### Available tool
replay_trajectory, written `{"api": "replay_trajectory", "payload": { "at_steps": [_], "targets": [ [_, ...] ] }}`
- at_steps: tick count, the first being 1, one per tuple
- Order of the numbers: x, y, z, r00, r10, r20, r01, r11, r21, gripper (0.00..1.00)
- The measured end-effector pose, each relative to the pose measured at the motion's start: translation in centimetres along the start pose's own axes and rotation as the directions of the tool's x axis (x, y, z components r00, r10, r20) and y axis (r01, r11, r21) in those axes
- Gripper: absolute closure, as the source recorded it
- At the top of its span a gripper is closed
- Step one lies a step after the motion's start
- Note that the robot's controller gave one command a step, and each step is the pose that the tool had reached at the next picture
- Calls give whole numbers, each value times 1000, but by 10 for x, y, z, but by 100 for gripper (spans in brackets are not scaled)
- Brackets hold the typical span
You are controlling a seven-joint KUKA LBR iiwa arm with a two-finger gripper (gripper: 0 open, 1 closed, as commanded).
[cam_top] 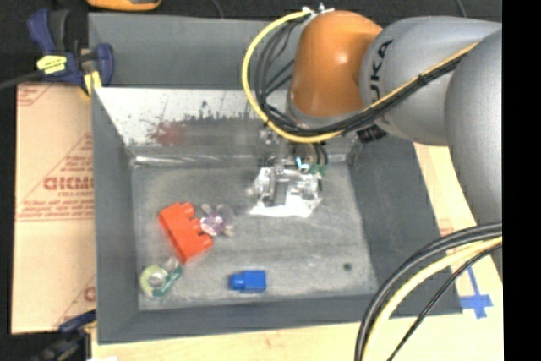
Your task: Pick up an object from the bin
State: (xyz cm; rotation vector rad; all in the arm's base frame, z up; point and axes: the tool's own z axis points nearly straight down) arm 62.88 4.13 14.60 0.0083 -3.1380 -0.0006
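The gripper [286,184] hangs low over the middle of the grey metal bin [382,207], towards its far wall. It is directly above a pale whitish, flat-looking object [297,209] on the floor. Whether the tool is released or clenched cannot be told. Nearer the bin's left wall lie an orange plastic block [183,231] and, touching it, a small clear purple piece [216,222]. Along the near wall sit a clear greenish ring-shaped thing [160,277] and a small blue block [248,281].

In the bin [342,254], the gripper [284,186] hangs at centre. The large block [183,232] lies front-left of it, and the small block [248,281] lies at the front.
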Motion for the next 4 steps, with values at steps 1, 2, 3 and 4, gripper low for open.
{"api": "replay_trajectory", "payload": {
  "at_steps": [1,2,3,4],
  "targets": [
    [71,28,32,954,-300,1,300,954,1,0],
    [39,78,77,986,-167,8,167,986,-1,0],
    [39,76,75,986,-164,10,164,987,-1,100],
    [21,34,-76,986,-168,16,168,986,4,100]
  ]
}}
